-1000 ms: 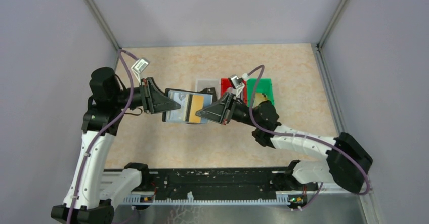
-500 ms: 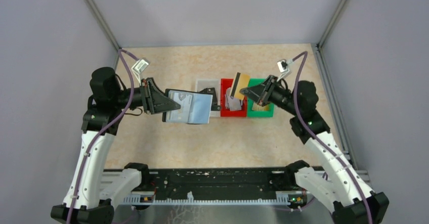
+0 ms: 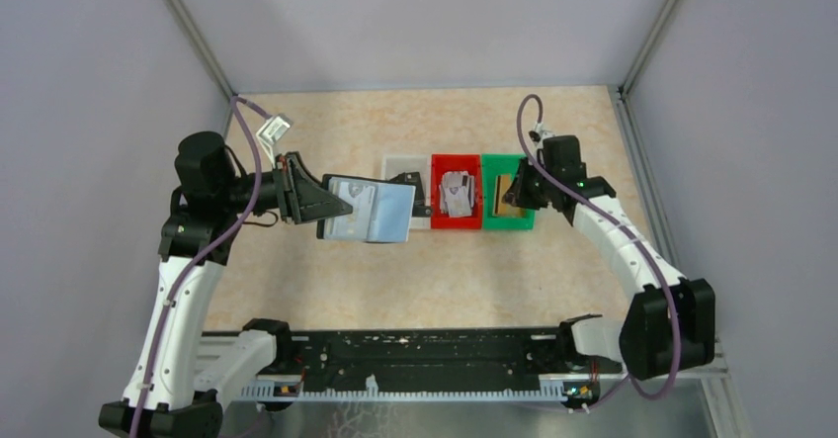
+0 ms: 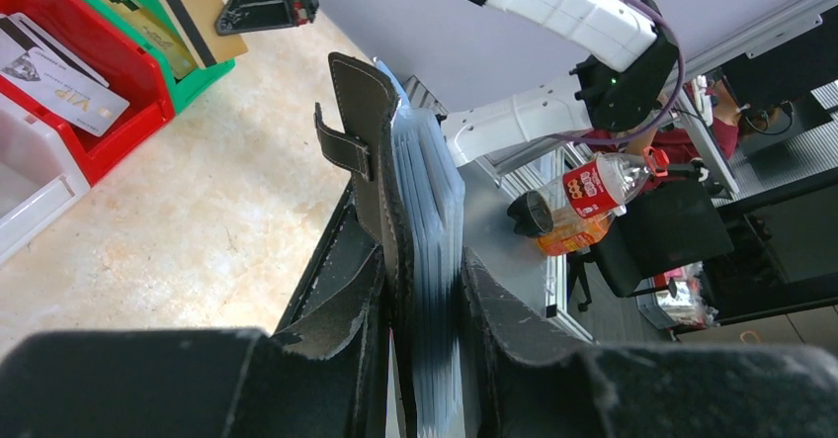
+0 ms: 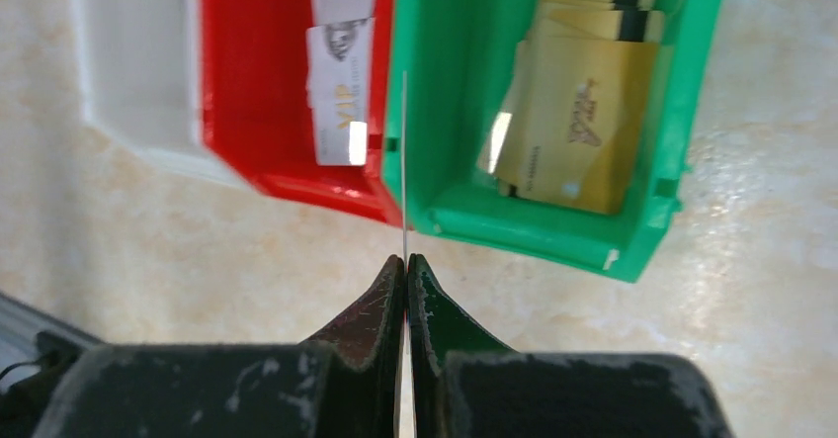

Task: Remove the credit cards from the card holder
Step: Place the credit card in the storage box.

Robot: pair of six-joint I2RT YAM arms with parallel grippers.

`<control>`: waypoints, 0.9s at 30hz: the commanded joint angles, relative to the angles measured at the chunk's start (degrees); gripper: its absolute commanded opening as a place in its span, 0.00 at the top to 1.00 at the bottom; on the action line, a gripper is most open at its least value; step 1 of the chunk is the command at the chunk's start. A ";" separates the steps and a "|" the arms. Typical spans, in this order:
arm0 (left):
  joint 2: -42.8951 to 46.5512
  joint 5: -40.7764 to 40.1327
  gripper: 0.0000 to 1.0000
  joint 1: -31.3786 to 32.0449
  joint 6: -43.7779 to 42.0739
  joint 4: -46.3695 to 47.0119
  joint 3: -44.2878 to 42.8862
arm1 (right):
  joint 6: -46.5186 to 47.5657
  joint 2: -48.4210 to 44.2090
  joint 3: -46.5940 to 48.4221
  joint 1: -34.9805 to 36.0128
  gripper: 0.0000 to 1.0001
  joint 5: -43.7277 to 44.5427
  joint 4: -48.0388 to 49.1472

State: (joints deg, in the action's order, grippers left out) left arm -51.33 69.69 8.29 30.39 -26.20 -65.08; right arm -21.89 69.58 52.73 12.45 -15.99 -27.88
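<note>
My left gripper (image 3: pixel 331 204) is shut on the card holder (image 3: pixel 371 211), a black wallet held open above the table with its grey-blue slots facing up. In the left wrist view the card holder (image 4: pixel 395 161) stands edge-on between the jaws of my left gripper (image 4: pixel 420 280), strap tab on its side. My right gripper (image 3: pixel 506 198) is shut on a gold credit card (image 4: pixel 198 13) over the green bin (image 3: pixel 509 222). The right wrist view shows that card (image 5: pixel 404 161) edge-on above the bin's left wall, pinched by my right gripper (image 5: pixel 405 260).
Several gold cards (image 5: pixel 578 122) lie in the green bin (image 5: pixel 435 112). The red bin (image 3: pixel 455 222) beside it holds grey-white cards (image 5: pixel 341 112). A white bin (image 3: pixel 395 166) stands left of the red one. Grey walls enclose the table.
My right gripper pulled the gold card out of the card holder and swung right with it to over the green bin. The left gripper and card holder stayed put.
</note>
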 commanded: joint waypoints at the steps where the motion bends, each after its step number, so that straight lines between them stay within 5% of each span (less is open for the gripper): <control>1: 0.66 1.51 1.00 0.32 -0.19 1.07 -2.30 | 4.54 5.09 5.38 -1.10 1.00 6.54 1.09; 13: 0.82 3.03 1.00 0.32 -0.36 1.24 -2.60 | 4.15 19.24 10.58 -1.12 1.00 7.68 4.87; 22: 1.04 3.77 1.00 0.32 -0.12 1.58 -2.38 | 3.90 21.40 10.93 -1.15 1.00 7.54 5.02; 27: 1.19 3.80 1.00 0.32 0.10 1.76 -2.47 | 5.09 19.05 12.22 -1.02 0.86 11.14 2.76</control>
State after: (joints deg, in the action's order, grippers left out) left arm -51.16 71.70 8.38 30.39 -26.13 -65.25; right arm -18.09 91.77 60.90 11.70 -8.43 -25.02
